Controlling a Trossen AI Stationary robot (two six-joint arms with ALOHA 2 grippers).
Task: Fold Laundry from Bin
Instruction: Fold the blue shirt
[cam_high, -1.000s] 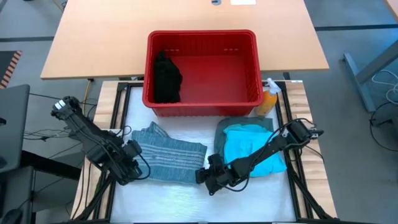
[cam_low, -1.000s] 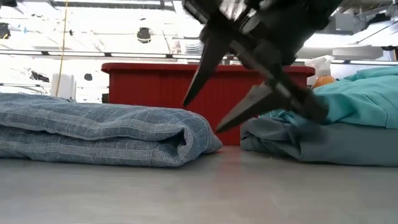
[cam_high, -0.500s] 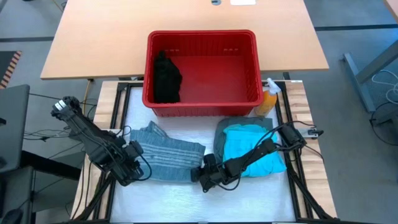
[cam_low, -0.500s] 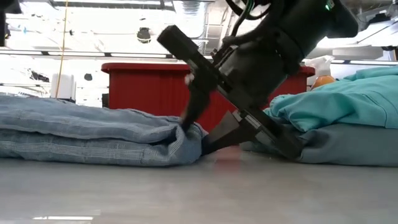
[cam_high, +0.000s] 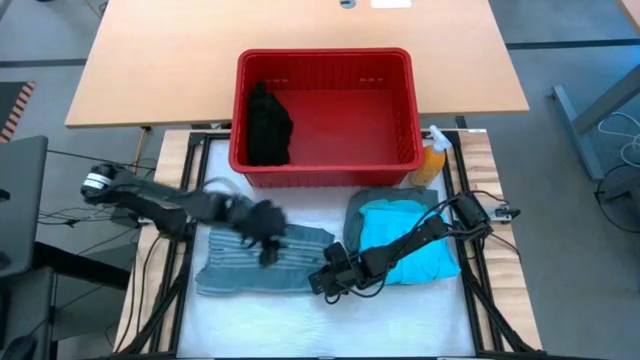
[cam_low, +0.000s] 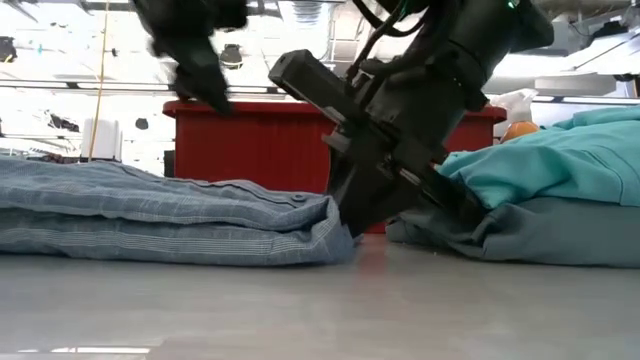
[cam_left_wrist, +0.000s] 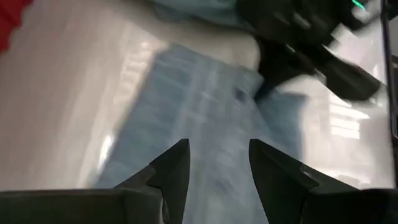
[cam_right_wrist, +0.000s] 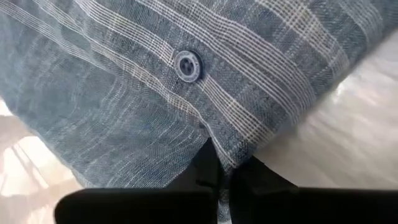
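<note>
Swung in from the surface's left edge, the left arm now stretches across the striped cloth (cam_high: 262, 262), its pincer (cam_high: 265, 228) hovering above the fabric with fingers (cam_left_wrist: 175, 168) parted and empty. Reaching low from the right, the right arm's pincer (cam_high: 327, 282) has clamped shut on the cloth's right edge, near a button (cam_right_wrist: 186, 64). Folded teal garments (cam_high: 402, 240) lie just right of it on a grey-green one (cam_high: 372, 203). Behind sits the red bin (cam_high: 400, 152), holding a black garment (cam_high: 268, 126).
</note>
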